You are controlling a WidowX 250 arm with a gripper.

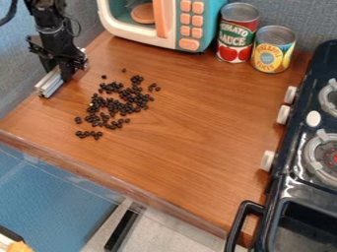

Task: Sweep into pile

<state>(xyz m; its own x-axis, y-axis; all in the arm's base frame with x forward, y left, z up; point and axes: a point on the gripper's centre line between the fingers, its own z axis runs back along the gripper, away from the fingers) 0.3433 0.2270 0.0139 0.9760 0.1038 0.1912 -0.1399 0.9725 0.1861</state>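
Observation:
Scattered black beans (118,101) lie in a loose, uneven patch on the left part of the wooden table (191,118), with a few strays at its edges. The black gripper (66,74) hangs at the upper left, to the left of the beans and apart from them. Below it, at the table's left edge, is a whitish metallic bar-like piece (51,82), apparently held in the gripper and slanting down to the left.
A toy microwave (178,19) stands at the back, beside a tomato sauce can (237,33) and a pineapple can (272,49). Along the right runs a toy stove (306,142) with knobs; a black handle (242,224) juts over the table's front right corner.

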